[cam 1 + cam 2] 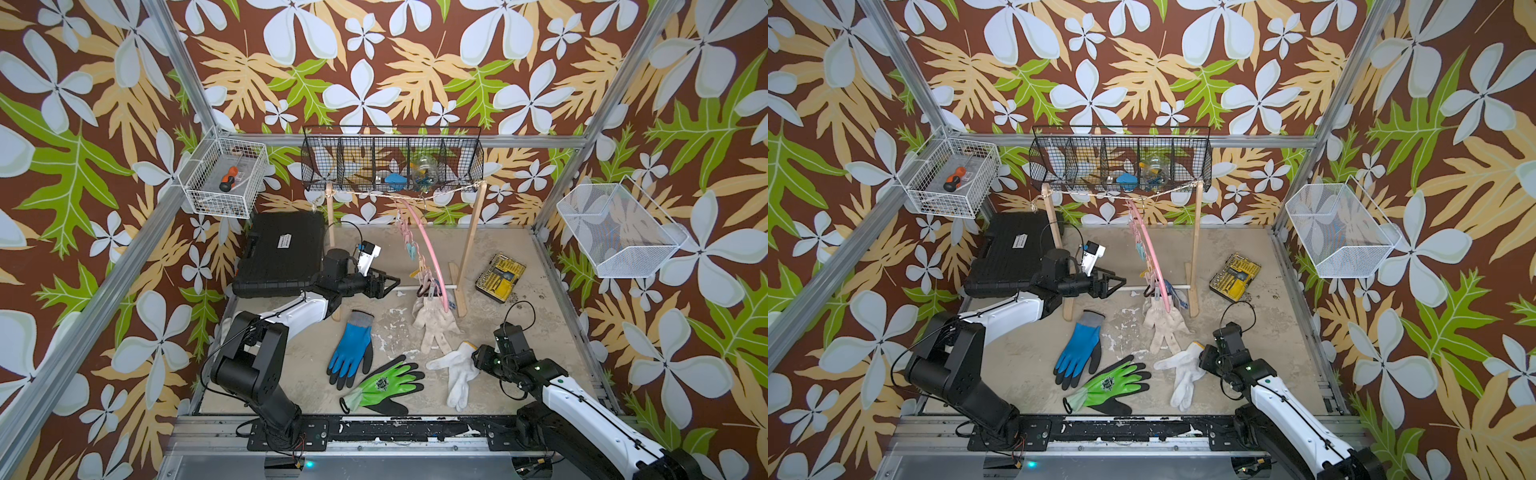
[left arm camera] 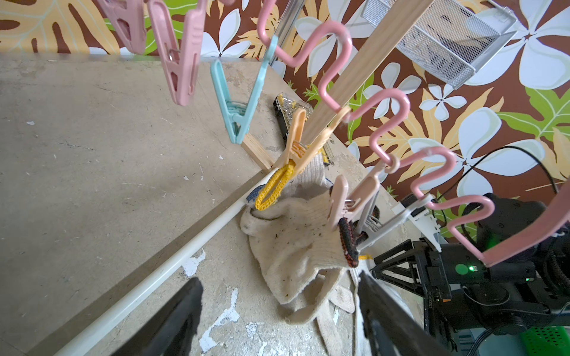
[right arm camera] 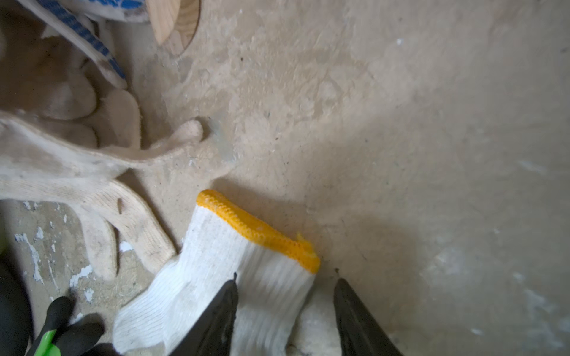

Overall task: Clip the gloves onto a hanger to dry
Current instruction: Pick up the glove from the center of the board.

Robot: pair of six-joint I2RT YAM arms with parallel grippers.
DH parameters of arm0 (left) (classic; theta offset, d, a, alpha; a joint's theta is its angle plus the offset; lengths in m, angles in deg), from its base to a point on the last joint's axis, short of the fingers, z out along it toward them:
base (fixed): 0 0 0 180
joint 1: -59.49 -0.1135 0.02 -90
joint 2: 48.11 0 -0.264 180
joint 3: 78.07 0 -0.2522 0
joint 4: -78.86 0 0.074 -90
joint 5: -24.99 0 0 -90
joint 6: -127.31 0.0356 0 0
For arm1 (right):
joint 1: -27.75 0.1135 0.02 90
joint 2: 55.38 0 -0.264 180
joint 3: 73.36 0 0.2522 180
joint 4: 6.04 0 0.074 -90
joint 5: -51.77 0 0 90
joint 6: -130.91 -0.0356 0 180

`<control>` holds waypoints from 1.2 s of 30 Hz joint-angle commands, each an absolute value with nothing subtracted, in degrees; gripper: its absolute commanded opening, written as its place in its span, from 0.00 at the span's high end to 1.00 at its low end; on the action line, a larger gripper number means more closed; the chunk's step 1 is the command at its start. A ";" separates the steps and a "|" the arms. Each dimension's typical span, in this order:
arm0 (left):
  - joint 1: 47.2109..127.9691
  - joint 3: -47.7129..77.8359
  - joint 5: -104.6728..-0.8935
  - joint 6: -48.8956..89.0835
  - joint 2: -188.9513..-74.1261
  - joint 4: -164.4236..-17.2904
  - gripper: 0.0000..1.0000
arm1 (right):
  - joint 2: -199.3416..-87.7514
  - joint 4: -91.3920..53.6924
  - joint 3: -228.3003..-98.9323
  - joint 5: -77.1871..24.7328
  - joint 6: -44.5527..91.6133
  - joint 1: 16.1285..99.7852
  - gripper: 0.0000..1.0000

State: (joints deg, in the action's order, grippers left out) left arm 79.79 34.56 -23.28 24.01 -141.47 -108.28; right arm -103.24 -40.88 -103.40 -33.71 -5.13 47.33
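The pink hanger (image 1: 432,253) (image 2: 382,101) hangs from the string of the wooden rack. Dirty beige gloves (image 1: 434,320) (image 2: 296,246) hang by their cuffs from its lowest clips, with their fingers down on the floor. My left gripper (image 1: 392,284) (image 2: 277,296) is open and empty, just left of those clips. A blue glove (image 1: 351,345), a green glove (image 1: 384,384) and a white glove (image 1: 455,370) (image 3: 234,262) lie flat on the floor. My right gripper (image 1: 473,357) (image 3: 285,286) is open, low over the white glove's yellow-edged cuff. One finger is over the cuff, the other beside it.
A black case (image 1: 282,253) lies at the back left and a yellow bit set (image 1: 500,276) at the back right. The wooden rack (image 1: 469,249) stands across the back. Wire baskets hang on the walls: white (image 1: 226,176), black (image 1: 392,164) and white mesh (image 1: 619,232).
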 commanded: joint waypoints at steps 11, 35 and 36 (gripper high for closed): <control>79.63 36.85 -18.62 19.87 -139.85 -113.95 0.19 | -101.15 -39.08 -103.70 -35.99 -3.16 47.35 1.00; 79.99 26.98 -21.77 20.21 -151.37 -123.70 0.22 | -114.67 -24.97 -131.01 -28.40 28.84 42.59 1.00; 79.97 25.88 -22.47 21.00 -152.29 -123.16 0.22 | -116.18 -25.13 -132.22 -27.60 29.54 42.61 1.00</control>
